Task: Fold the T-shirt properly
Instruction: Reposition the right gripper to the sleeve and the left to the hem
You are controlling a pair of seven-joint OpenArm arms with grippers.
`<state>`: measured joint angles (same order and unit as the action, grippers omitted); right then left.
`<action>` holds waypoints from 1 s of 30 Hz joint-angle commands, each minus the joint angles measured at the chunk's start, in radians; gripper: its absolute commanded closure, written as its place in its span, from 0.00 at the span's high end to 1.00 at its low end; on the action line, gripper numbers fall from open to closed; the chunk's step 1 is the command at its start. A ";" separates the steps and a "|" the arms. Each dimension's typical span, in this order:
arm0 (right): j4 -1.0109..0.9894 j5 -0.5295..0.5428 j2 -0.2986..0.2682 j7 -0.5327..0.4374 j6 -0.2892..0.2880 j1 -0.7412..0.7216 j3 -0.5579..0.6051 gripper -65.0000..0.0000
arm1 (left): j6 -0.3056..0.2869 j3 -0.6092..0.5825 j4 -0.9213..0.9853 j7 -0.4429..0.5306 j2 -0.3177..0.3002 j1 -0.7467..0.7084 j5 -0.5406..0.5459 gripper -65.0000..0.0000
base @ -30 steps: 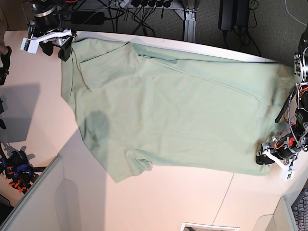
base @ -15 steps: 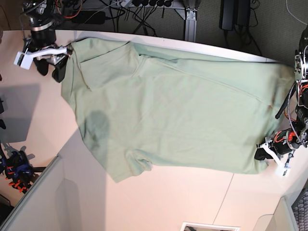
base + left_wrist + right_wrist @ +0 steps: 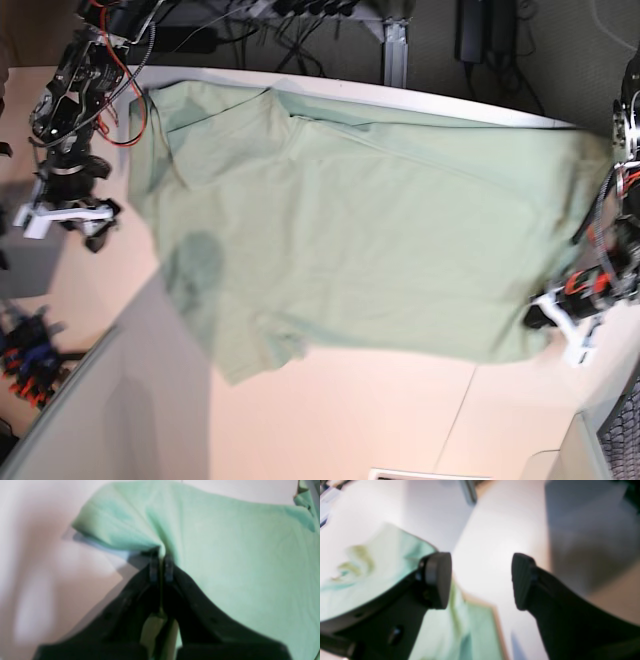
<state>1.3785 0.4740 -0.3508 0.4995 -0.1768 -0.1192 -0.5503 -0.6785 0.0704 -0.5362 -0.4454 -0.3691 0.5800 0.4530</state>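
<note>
The pale green T-shirt lies spread flat across the table, collar end toward the left of the base view. My left gripper sits at the shirt's lower right corner. The left wrist view shows that gripper shut on a pinched fold of the T-shirt. My right gripper hovers over bare table just left of the shirt's left edge, apart from it. The right wrist view is blurred; there the right gripper is open with nothing between its fingers, and T-shirt cloth lies under and beside the left finger.
The white table runs on in front of the shirt. A grey panel stands at the lower left. Cables and a metal leg hang behind the far edge. A small blue and orange tool lies at the left.
My left gripper has shut on the shirt's lower right corner. My right arm has swung from the shirt's far left corner toward the front, off the cloth, still open.
</note>
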 commanded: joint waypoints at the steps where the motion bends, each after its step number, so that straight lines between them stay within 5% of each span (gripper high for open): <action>1: -0.055 0.004 -0.036 -0.029 -0.004 -0.069 0.014 0.57 | -0.020 0.001 -0.013 0.000 -0.019 0.019 0.003 0.00; 10: -0.595 0.005 -0.111 -0.034 -0.127 -0.397 0.245 0.57 | -0.020 0.001 -0.013 -0.020 -0.032 -0.001 0.003 0.00; 23: -0.621 -0.040 0.050 -0.059 -0.161 -0.421 0.274 0.57 | -0.020 0.001 -0.013 -0.023 -0.033 -0.002 0.020 0.00; 30: -0.613 -0.084 0.048 -0.082 -0.161 -0.420 0.274 0.57 | -0.020 0.001 -0.013 -0.023 -0.033 -0.002 0.022 0.00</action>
<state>0.7506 0.3939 -0.2871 0.4198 -0.3370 -0.5159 -0.2749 -0.6933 0.0711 -0.5411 -0.4526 -0.3904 0.5571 0.4828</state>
